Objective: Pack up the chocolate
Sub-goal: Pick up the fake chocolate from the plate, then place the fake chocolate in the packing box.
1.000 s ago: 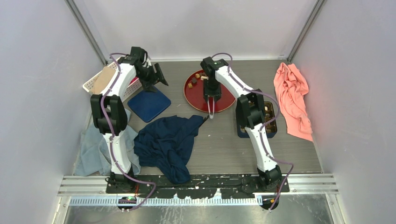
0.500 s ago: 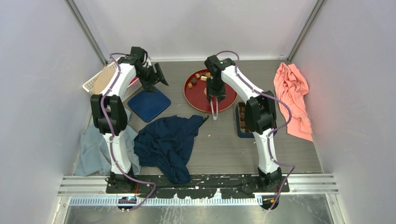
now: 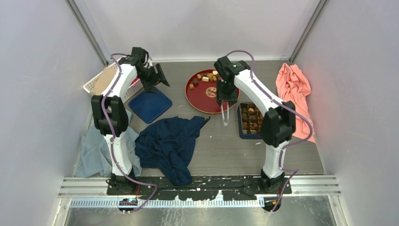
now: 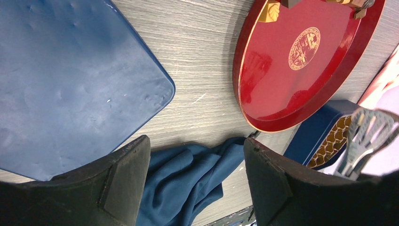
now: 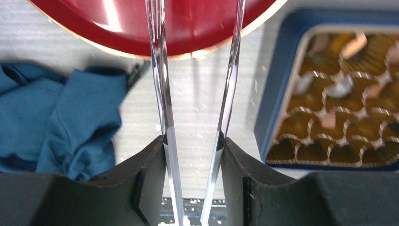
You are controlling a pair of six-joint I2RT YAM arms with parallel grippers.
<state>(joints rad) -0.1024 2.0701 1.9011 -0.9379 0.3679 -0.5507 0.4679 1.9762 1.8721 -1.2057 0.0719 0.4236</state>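
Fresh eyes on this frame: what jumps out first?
The red round tray at far centre, with the chocolate clustered along its far rim. Just right of it, the right end effector grips slim tongs between the tray and the navy gridded box. A coral cloth lies at far right.

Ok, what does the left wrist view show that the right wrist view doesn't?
Left wrist only: the flat navy panel, the tray's gold emblem, and loose chocolates at its edge. Right wrist only: packed chocolates in the box's cells, and the right end effector clamping the tongs. Both: the red tray, blue cloth, navy box, and part of the tongs.
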